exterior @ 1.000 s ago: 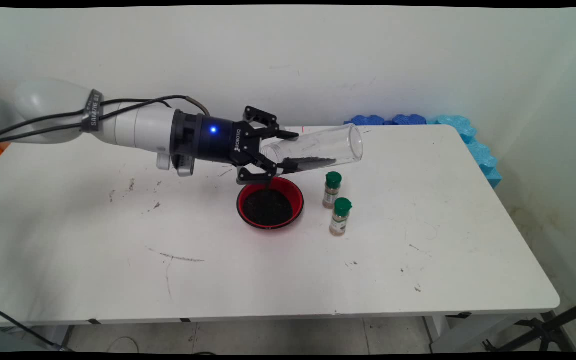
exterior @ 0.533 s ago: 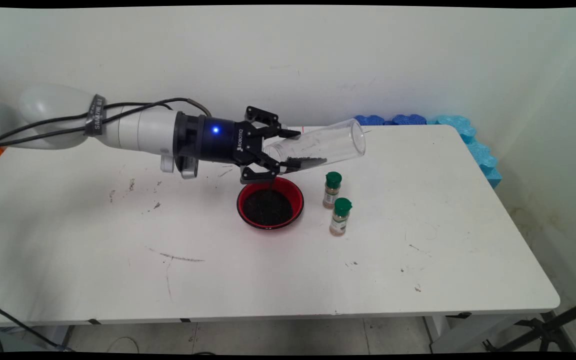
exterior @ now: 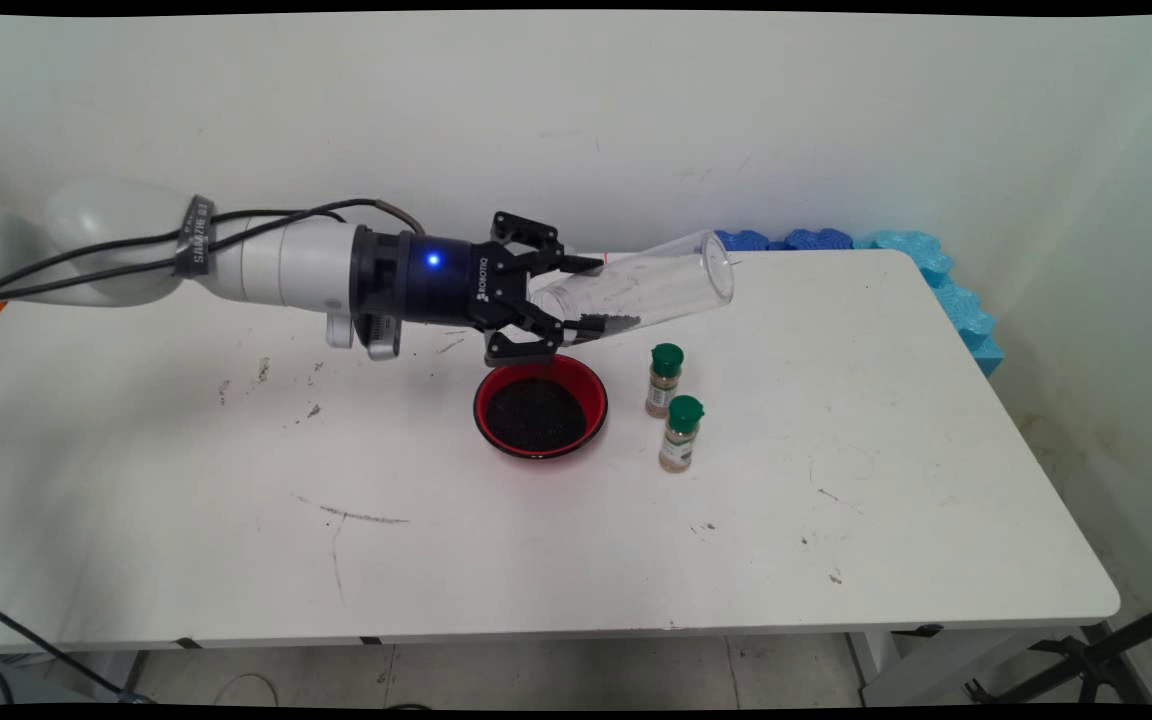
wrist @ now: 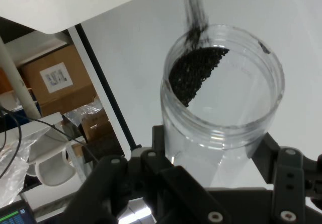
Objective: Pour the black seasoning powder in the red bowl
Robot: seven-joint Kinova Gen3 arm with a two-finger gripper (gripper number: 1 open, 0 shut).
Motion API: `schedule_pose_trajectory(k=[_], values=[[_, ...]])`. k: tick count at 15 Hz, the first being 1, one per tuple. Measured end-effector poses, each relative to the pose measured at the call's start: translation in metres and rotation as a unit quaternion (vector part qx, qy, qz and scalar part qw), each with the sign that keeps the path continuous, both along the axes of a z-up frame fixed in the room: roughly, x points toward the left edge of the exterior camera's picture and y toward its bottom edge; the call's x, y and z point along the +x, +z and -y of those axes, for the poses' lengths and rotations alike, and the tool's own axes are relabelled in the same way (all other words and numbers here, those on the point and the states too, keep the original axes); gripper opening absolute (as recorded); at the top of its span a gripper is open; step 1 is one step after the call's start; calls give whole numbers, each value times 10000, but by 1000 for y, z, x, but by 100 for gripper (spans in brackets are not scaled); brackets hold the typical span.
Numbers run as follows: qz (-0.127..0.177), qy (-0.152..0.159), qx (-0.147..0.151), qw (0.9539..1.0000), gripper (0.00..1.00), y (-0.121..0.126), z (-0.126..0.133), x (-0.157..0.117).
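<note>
Your gripper grips a tilted clear jar, fingers closed around it, black grains streaming into the red bowl.

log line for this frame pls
hand: shut on clear jar | jar: tipped, dark grains pouring | below: red bowl of grains | beside: two green-capped shakers
</note>
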State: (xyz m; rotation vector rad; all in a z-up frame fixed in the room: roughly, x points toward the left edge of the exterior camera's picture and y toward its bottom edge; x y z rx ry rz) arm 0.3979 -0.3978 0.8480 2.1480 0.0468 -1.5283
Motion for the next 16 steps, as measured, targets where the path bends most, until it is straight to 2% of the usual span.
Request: schedule_pose_trajectory(k=[16], values=[[-356, 69, -107, 9993, 0, 3, 0, 1]])
